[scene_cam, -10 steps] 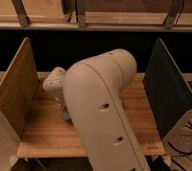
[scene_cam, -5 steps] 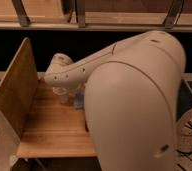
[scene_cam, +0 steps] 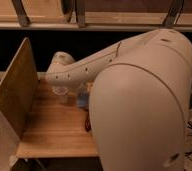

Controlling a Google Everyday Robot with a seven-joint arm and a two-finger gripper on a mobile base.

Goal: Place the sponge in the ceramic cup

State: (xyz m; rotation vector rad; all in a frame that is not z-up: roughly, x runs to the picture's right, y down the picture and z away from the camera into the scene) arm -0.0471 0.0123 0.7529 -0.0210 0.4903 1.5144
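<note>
Item: desk (scene_cam: 54,130), one. Light wooden top with planks running left to right.

Item: wooden panel (scene_cam: 14,95), one. It stands upright along the left edge of the desk.

Item: robot arm (scene_cam: 139,100), one. Cream-coloured shell. Its large rounded body fills the right half of the view and covers that side of the desk. A slimmer section reaches left and away, ending in a rounded joint above the back of the desk.

Item: gripper (scene_cam: 72,91), one. It hangs below the slim end of the arm, raised well above the desk, just right of the cup. It is largely hidden in the arm's shadow, so I cannot tell whether it is open or closed, or whether it grips anything.

Item: cup (scene_cam: 62,94), one. Pale, round and upright on the desk at the back, left of the gripper and under the arm's far joint.

Item: sponge (scene_cam: 82,101), one. A small blue pad at the gripper and near the cup, outside the cup. Whether it rests on the desk or is lifted cannot be told.

Item: red object (scene_cam: 87,123), one. Only a sliver shows at the edge of the arm's body, in front of the sponge.

Item: shelf rail (scene_cam: 104,22), one, across the background, with slanted brackets (scene_cam: 20,12), three.
</note>
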